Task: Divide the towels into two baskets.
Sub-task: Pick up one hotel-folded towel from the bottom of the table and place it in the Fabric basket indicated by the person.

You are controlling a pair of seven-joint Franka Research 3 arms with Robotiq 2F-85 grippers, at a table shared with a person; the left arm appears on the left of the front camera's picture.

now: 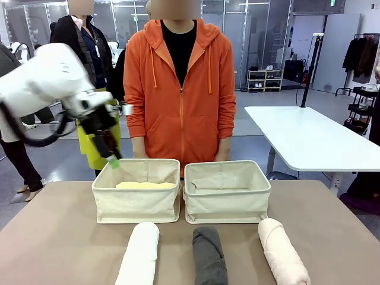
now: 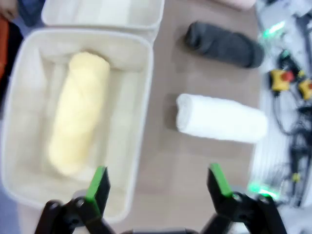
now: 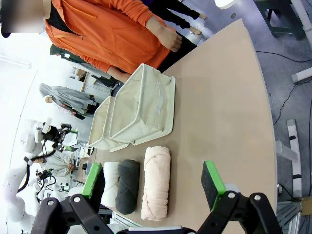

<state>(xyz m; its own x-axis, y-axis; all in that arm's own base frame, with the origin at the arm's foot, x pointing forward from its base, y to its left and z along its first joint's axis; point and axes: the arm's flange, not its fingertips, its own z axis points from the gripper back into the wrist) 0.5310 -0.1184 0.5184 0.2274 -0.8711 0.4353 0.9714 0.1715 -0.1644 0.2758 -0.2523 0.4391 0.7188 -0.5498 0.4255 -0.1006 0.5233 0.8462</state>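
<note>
Two cream canvas baskets stand side by side mid-table. The left basket [image 1: 136,202] [image 2: 141,63] holds the pale yellow towel [image 1: 145,185] [image 2: 80,112]; the right basket [image 1: 227,199] [image 3: 146,105] looks bare inside. In front of them lie the white towel [image 1: 139,252] [image 2: 222,119] [image 3: 110,183], the dark grey towel [image 1: 209,255] [image 2: 224,45] [image 3: 127,185] and the pale pink towel [image 1: 282,249] [image 3: 156,181]. My left gripper [image 1: 111,155] [image 2: 158,181] hangs open above the left basket's left side. My right gripper [image 3: 153,184] is open, high above the table's right part.
A person in an orange hoodie [image 1: 180,89] stands behind the baskets, hands down at the table's far edge. A white table [image 1: 309,139] stands at the back right. Bare tabletop [image 1: 53,231] lies left and right of the towels.
</note>
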